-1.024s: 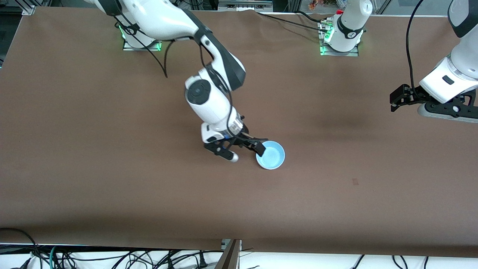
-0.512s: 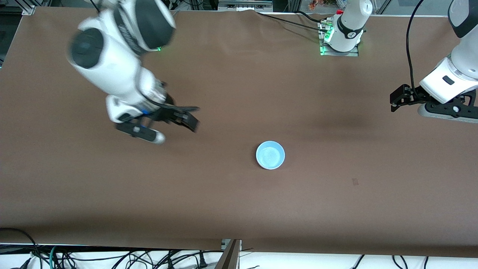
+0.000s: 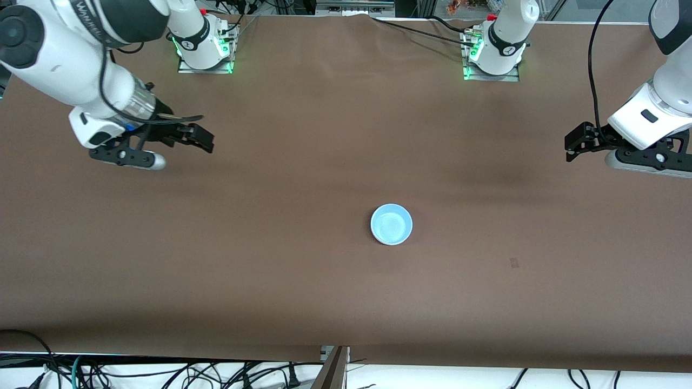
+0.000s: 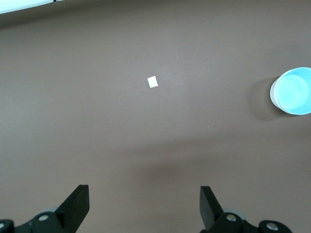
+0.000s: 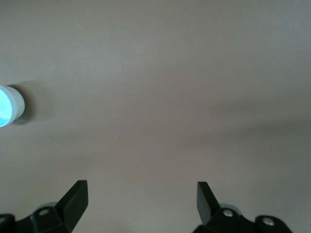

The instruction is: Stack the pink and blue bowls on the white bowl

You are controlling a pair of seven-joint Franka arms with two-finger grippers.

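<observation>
Two pairs of black fingers stand wide apart and hold nothing. In the right wrist view the fingers (image 5: 77,194) of the right gripper (image 5: 142,191) have only bare brown table (image 5: 160,73) between them. The left wrist view shows the same for the fingers (image 4: 77,200) of the left gripper (image 4: 144,196).

In the front view the right gripper (image 3: 194,136) hangs in the upper part of the frame at the right arm's end of the table. It is over bare tabletop, and its white arm runs up into that upper corner. The left gripper (image 3: 576,145) hangs at about the same height in the frame at the left arm's end, close to the frame's edge, where its arm waits.

The blue bowl (image 3: 391,224) sits upright on the table (image 3: 270,259), just below the middle of the front view. It lies between the two grippers and is well apart from both. It shows small at the edge of each wrist view (image 4: 293,91) (image 5: 5,106). A pale wall shows under its blue rim there, but I cannot tell whether other bowls are nested beneath it. No pink or white bowl shows on its own.

A small white scrap (image 4: 152,82) lies on the table toward the left arm's end, nearer the front camera than the bowl. In the front view it shows only as a faint mark (image 3: 514,263).
</observation>
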